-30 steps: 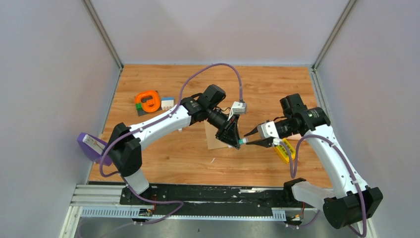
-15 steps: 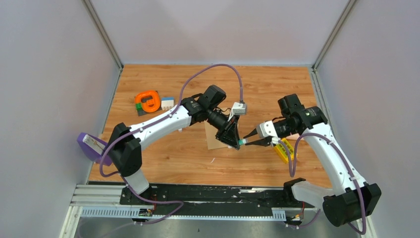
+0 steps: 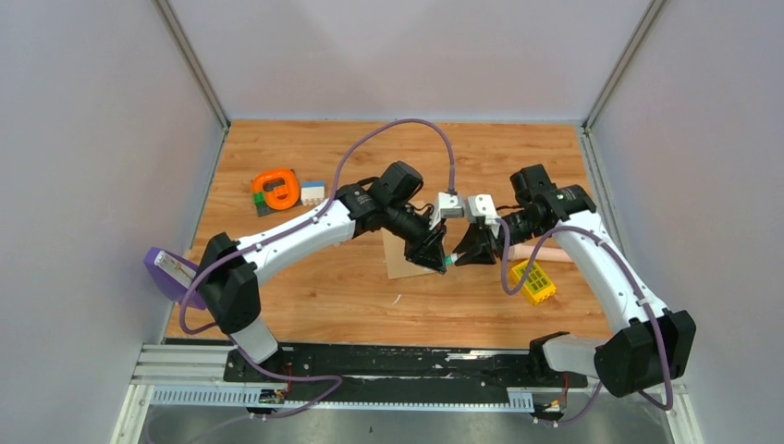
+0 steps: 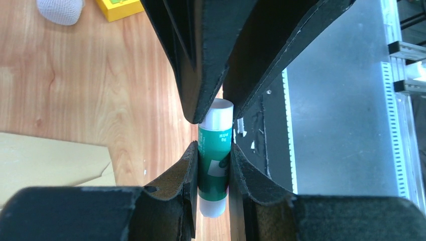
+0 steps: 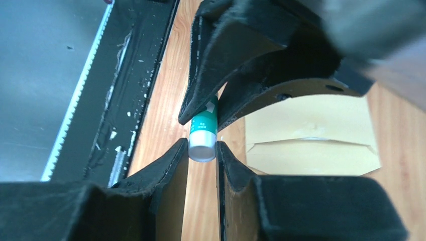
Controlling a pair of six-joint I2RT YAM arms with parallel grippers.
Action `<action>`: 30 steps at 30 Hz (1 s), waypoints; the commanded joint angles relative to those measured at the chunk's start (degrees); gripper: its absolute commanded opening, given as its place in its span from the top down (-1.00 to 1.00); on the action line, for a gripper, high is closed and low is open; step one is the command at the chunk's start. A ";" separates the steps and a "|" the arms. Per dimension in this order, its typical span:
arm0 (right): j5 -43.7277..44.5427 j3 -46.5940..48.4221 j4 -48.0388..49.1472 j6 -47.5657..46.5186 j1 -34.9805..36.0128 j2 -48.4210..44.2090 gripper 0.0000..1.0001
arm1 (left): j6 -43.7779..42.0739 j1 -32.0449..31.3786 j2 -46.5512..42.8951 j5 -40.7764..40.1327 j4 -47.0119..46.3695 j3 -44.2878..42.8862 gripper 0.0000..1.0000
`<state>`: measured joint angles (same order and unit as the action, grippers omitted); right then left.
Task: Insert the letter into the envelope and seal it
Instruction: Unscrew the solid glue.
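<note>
Envelope (image 5: 311, 125), flat tan kraft paper

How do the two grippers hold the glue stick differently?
The left gripper clamps the green body of the glue stick; the right gripper pinches its white cap. The left gripper reaches from the left side, the right gripper from the right. Both are shut on the same stick.

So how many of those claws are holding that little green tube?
2. The left gripper clamps the glue stick by its green body; the right gripper pinches its white cap end. They meet just beside the envelope.
</note>
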<state>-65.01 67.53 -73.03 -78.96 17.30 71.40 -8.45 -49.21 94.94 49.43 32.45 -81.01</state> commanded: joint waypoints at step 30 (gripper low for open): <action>-15.04 8.38 -0.95 54.21 -1.31 21.10 0.49 | -3.15 -0.03 -4.54 -28.31 -7.30 -1.41 1.00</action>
<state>-72.71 74.24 -69.06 -31.05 14.70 92.20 -9.30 -49.69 92.12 30.79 35.57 -80.88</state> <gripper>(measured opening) 0.248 0.292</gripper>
